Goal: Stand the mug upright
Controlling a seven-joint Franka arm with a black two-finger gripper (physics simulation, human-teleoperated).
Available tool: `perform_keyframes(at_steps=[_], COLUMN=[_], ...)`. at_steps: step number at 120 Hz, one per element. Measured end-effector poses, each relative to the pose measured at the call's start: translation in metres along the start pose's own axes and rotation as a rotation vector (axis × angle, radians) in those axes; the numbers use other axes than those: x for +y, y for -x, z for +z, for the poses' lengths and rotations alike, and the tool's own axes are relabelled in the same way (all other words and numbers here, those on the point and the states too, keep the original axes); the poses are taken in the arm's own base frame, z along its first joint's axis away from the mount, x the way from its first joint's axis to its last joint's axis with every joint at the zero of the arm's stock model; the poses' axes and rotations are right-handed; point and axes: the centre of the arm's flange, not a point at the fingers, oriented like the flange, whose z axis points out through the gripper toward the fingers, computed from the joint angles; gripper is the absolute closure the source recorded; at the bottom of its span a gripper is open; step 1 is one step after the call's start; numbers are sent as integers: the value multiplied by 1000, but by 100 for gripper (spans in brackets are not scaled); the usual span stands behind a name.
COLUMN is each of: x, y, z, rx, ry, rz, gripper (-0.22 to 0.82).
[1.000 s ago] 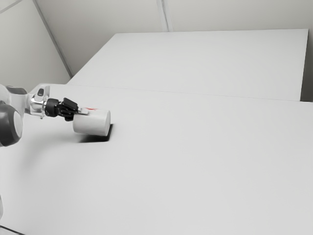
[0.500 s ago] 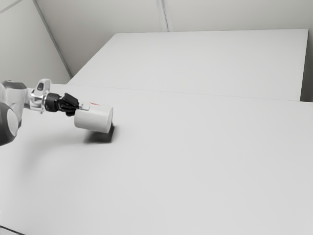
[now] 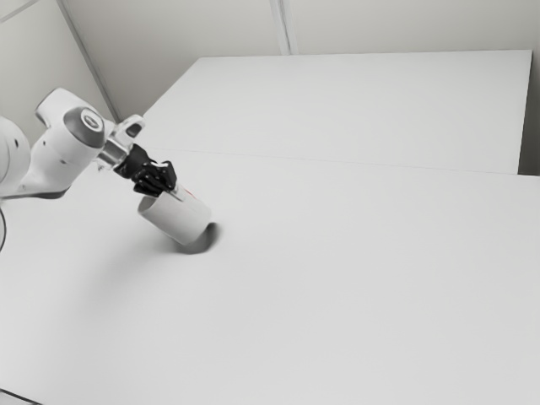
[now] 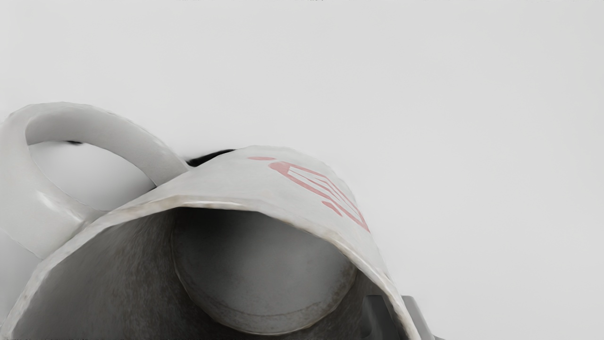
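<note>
The gripper (image 3: 171, 192) holds the white mug (image 3: 177, 217) by its rim in the exterior view. The mug leans, its open end up toward the hand and its base lower, toward the exterior view's right, above a dark shadow. In the wrist view the mug (image 4: 226, 182) shows its hollow inside, a red print and the handle (image 4: 94, 125). One finger of the gripper (image 4: 396, 314) is inside the mug and the other outside, with the wall pinched between them.
A broad white table (image 3: 354, 278) lies under the mug, and a pale panel (image 3: 363, 110) stands beyond its far edge. A dark cable (image 3: 21, 396) crosses the exterior view's lower left corner.
The arm has risen and tilted downward at the hand, swinging the mug from nearly lying to a steep lean. The mug has also shifted somewhat toward the exterior view's right.
</note>
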Motion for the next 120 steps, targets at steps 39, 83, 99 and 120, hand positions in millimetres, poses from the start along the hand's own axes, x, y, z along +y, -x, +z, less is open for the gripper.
perform_keyframes(at_steps=[39,83,99,120], x=[34,57,68,76], y=[17,33,37,42], z=[2,19,28,36], rx=[-3,-15,-20,-25], ry=[-244,-398,-440,-483], rz=[-125,-285,-328,-390], gripper=[78,78,78,78])
